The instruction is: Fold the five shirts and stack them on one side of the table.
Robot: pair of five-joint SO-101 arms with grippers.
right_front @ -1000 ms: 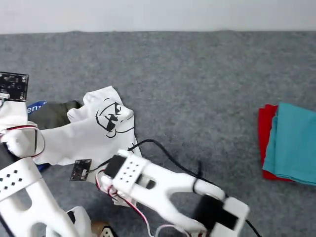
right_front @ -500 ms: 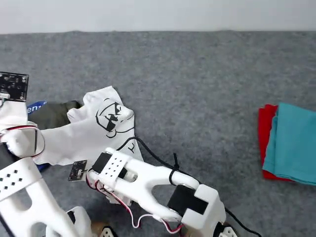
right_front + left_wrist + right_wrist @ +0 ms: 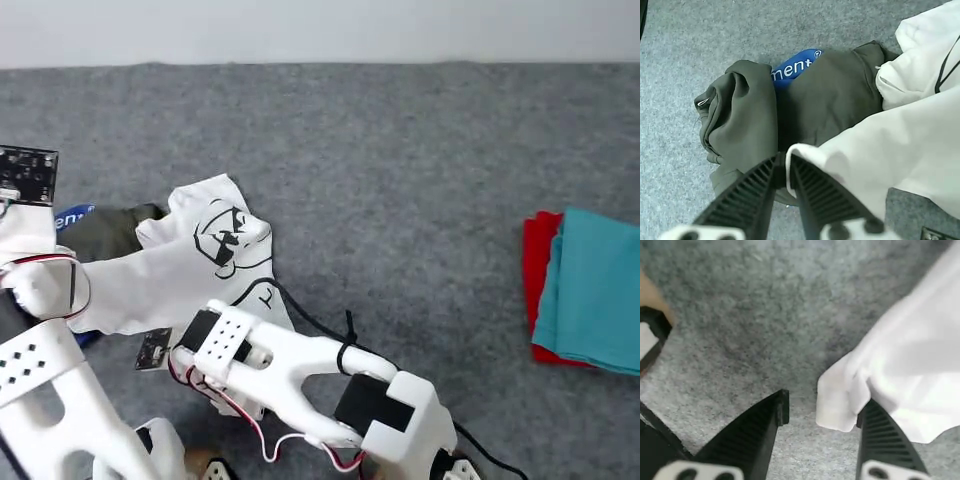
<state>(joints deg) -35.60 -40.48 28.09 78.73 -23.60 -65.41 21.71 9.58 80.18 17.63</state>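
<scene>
A white shirt (image 3: 195,265) with a black drawing lies crumpled at the table's left. It partly covers an olive shirt (image 3: 105,232) and a blue one (image 3: 72,216). My left gripper (image 3: 786,172) is shut on the white shirt's (image 3: 900,145) edge, right above the olive shirt (image 3: 790,110). My right gripper (image 3: 822,415) stands open at the near corner of the white shirt (image 3: 905,375), and that corner lies between its fingers. In the high view the right arm (image 3: 290,370) stretches across the front toward that corner. Folded teal (image 3: 595,295) and red (image 3: 535,275) shirts are stacked at the right edge.
Grey carpet-like table surface (image 3: 400,180) spreads wide between the crumpled pile and the folded stack. The left arm's white body (image 3: 40,380) fills the near left corner. A black cable (image 3: 320,325) trails along the right arm.
The right arm has swung left and lower toward the white shirt's near corner. The left arm and the shirts have stayed put.
</scene>
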